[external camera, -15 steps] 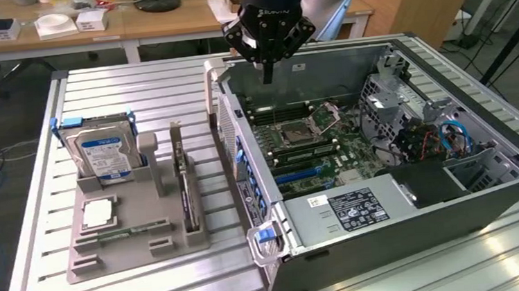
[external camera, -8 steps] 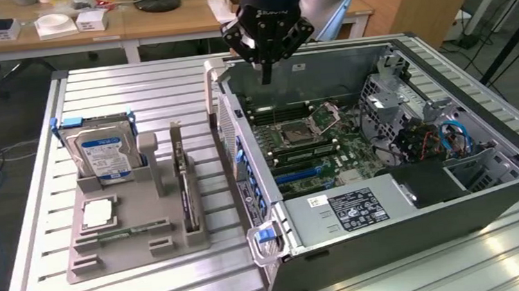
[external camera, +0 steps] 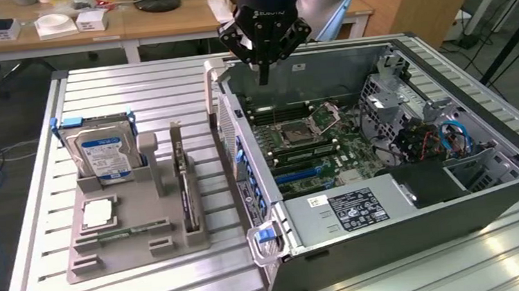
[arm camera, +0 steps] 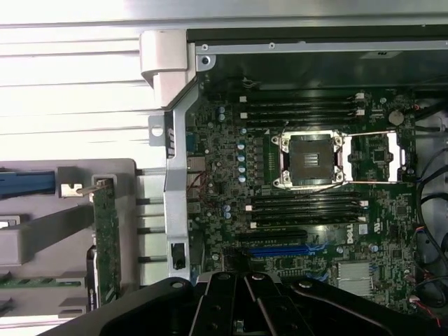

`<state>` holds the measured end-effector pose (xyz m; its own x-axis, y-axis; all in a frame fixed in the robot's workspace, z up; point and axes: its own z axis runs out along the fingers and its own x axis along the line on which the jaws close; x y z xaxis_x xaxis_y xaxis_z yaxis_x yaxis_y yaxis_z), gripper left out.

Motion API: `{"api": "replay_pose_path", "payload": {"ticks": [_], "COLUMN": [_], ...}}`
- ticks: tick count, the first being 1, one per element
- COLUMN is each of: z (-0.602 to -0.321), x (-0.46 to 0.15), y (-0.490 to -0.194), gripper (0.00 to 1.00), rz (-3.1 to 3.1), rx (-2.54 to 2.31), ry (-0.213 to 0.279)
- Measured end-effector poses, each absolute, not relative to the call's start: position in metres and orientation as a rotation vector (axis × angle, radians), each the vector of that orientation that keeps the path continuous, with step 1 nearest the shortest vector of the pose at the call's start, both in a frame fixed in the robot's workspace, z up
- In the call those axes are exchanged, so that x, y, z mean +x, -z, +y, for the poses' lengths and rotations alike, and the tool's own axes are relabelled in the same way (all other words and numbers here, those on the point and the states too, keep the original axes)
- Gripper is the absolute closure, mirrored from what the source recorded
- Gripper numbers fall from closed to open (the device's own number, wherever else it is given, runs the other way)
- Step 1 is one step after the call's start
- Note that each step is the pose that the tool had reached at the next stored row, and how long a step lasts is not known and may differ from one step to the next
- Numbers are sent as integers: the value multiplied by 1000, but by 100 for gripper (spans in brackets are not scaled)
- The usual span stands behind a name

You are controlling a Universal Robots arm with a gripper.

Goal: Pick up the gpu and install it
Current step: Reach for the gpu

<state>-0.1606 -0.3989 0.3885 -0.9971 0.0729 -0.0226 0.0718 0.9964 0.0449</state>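
Note:
The gpu [external camera: 183,186] stands on its edge in a slot of the grey holder tray [external camera: 134,256], left of the open computer case [external camera: 431,205] in the exterior view. The wrist view gives it edge-on as a thin green board [arm camera: 106,238] with a silver bracket at one end. My gripper [external camera: 264,75] hangs above the far corner of the case, over the motherboard [external camera: 319,137], fingers shut with nothing between them. In the wrist view the gripper [arm camera: 240,323] sits over the board near a blue expansion slot [arm camera: 280,250]. The gpu is well apart from the gripper.
A silver hard drive [external camera: 102,154] with a blue-white label stands in the tray's far end, and a memory stick [external camera: 122,233] lies near its front. The case's side wall and handle [external camera: 267,239] rise between tray and motherboard. A wooden desk [external camera: 92,26] stands behind the slatted table.

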Motion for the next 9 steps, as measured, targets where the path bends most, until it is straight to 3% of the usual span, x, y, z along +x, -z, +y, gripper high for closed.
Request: {"api": "replay_pose_path", "payload": {"ticks": [9], "z": [-399], "x": [-171], "y": [-387], "gripper": [89], "rz": [3115], "rx": [113], "ry": [-69]}}
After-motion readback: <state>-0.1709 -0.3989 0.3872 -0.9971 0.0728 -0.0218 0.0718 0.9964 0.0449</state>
